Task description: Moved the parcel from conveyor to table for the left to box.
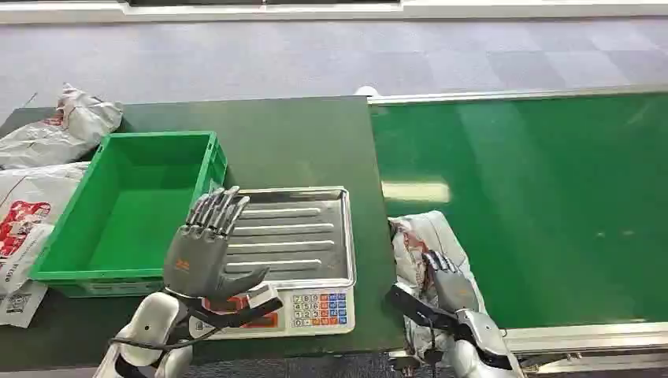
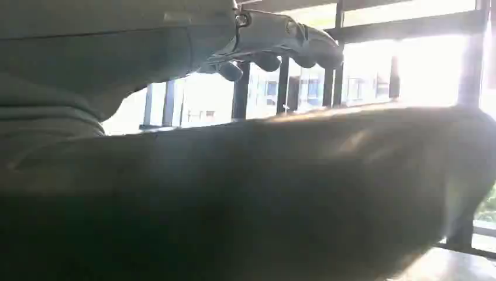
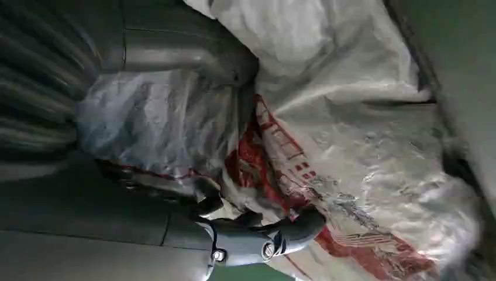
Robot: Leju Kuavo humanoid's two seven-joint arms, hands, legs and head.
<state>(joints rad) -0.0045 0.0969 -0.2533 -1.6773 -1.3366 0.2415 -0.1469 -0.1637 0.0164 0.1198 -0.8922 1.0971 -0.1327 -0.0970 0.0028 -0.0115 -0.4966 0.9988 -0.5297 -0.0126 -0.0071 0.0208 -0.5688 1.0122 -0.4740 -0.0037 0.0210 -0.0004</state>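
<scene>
A white parcel (image 1: 421, 236) with red print lies at the near left corner of the green conveyor (image 1: 536, 197), against the table's edge. My right hand (image 1: 449, 287) is on its near end and is open. In the right wrist view the crumpled parcel (image 3: 351, 146) lies between the grey thumb (image 3: 175, 52) and the dark fingers (image 3: 257, 234). My left hand (image 1: 201, 252) is raised over the near left corner of the scale's steel tray (image 1: 307, 228), fingers spread and holding nothing. Its fingers (image 2: 281, 41) point toward bright windows in the left wrist view.
An empty green crate (image 1: 126, 213) stands on the dark green table (image 1: 291, 142), left of the scale with its keypad (image 1: 319, 309). More bagged parcels (image 1: 63, 126) lie at the table's far left, one (image 1: 24, 213) beside the crate.
</scene>
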